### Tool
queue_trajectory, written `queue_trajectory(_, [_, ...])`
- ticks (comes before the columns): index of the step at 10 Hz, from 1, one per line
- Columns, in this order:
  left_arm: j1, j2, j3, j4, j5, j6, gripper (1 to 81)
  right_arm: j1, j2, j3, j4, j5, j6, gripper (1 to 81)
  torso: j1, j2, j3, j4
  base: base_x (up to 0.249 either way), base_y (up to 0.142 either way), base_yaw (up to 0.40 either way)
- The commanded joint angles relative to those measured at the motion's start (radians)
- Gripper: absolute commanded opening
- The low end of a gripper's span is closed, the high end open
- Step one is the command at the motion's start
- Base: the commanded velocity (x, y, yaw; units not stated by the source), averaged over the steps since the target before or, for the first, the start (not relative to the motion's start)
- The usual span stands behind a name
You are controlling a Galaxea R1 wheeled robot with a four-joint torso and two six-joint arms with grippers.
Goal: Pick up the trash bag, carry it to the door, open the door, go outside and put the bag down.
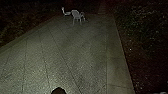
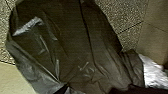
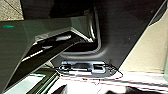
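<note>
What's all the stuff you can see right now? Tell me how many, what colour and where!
Trash bag: one, black, over the paving in the left wrist view
Crumpled thing: one, white, beside the bag; can't tell what
Chair: one clear, white, far down the paving
Pale shape: one, whitish, by the chair; maybe another chair
Paving: grey, ahead of the robot
Plants: can't count, dark green, right of the paving
Dark rounded shape: one, blackish, near bottom of head view; can't tell what
Robot's plate: one, dark, right wrist view
Robot's jointed bar: one, dark, beside the plate
</note>
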Motion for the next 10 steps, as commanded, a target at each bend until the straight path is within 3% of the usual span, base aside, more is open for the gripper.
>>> queue_trajectory(1, [-0.088, -0.048, -0.018, -0.014, 0.084, 0.006, 81.1, -0.009, 0.040, 0.026, -0.017, -0.079, -0.019, 81.1, 0.000, 0.000, 0.000, 0.000, 0.000, 0.000, 0.000])
queue_trajectory(4, [-0.044, -0.028, -0.021, -0.008, 0.093, 0.011, 81.1, -0.009, 0.038, 0.026, -0.013, -0.077, -0.016, 81.1, 0.000, 0.000, 0.000, 0.000, 0.000, 0.000, 0.000])
queue_trajectory(5, [-0.001, -0.013, -0.021, -0.002, 0.090, 0.015, 81.1, -0.011, 0.038, 0.024, -0.013, -0.070, -0.016, 81.1, 0.000, 0.000, 0.053, 0.053, 0.000, 0.000, 0.000])
queue_trajectory(6, [0.053, 0.009, -0.036, 0.015, 0.079, 0.022, 81.1, -0.009, 0.038, 0.023, -0.013, -0.059, -0.016, 81.1, 0.001, 0.000, 0.079, 0.077, 0.000, 0.000, 0.000])
queue_trajectory(7, [0.106, 0.038, -0.062, 0.038, 0.075, 0.031, 81.1, -0.009, 0.038, 0.022, -0.013, -0.057, -0.016, 81.1, 0.001, 0.001, 0.095, 0.094, 0.000, 0.000, 0.000])
queue_trajectory(8, [0.165, 0.075, -0.089, 0.059, 0.053, 0.039, 81.1, -0.009, 0.037, 0.022, -0.013, -0.057, -0.016, 81.1, 0.001, 0.001, 0.123, 0.100, 0.000, 0.000, 0.000])
queue_trajectory(9, [0.223, 0.110, -0.106, 0.088, 0.023, 0.051, 81.1, -0.011, 0.037, 0.021, -0.013, -0.056, -0.014, 81.1, 0.001, 0.001, 0.158, 0.073, 0.000, 0.000, 0.000])
queue_trajectory(10, [0.280, 0.135, -0.113, 0.114, -0.013, 0.055, 81.1, -0.011, 0.035, 0.019, -0.013, -0.056, -0.014, 81.1, 0.001, 0.001, 0.199, 0.065, 0.000, 0.000, 0.000])
